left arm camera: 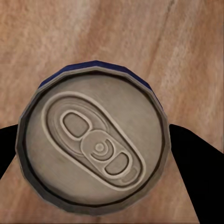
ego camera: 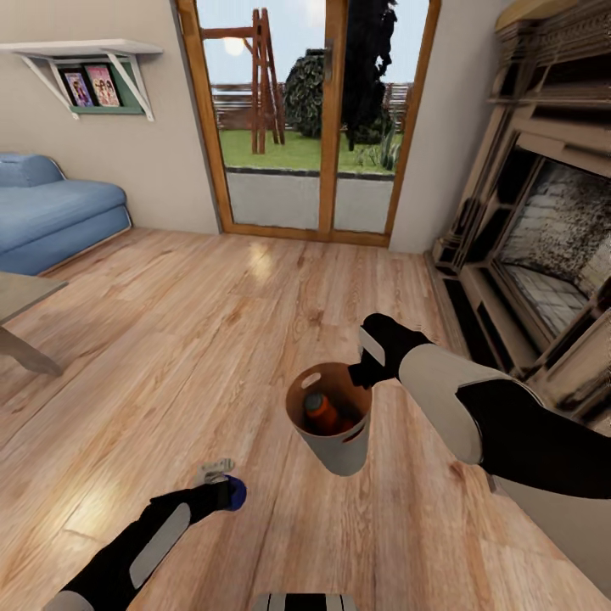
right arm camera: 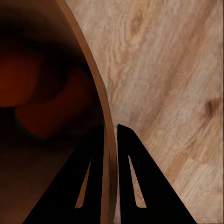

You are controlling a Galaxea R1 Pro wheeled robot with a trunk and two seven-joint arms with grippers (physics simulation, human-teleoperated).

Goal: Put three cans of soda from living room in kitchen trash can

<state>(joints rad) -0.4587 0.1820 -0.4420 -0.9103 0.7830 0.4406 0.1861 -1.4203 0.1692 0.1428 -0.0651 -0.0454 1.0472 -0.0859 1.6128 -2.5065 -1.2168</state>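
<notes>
My right gripper [ego camera: 367, 372] is shut on the right rim of the tash can [ego camera: 339, 445], holding the pale grey bin above the plank floor. In the right wrist view its fingers [right arm camera: 135, 177] pinch the thin wall [right arm camera: 108, 135], one inside and one outside. An orange can of soda [ego camera: 321, 411] lies inside the brown interior, seen as a dim orange shape [right arm camera: 51, 107]. My left gripper [ego camera: 226, 492] is shut on the dark blue can of soda [ego camera: 237, 492], low at the front left. The blue can's silver top [left arm camera: 95, 144] sits between the black fingers [left arm camera: 198, 168].
A light blue sofa [ego camera: 51, 212] stands at the left wall, and a coffee table corner [ego camera: 21, 297] juts in below it. Wood-framed glass doors [ego camera: 310, 119] are ahead. The fireplace [ego camera: 543, 246] lines the right side. Open plank floor [ego camera: 212, 322] lies between.
</notes>
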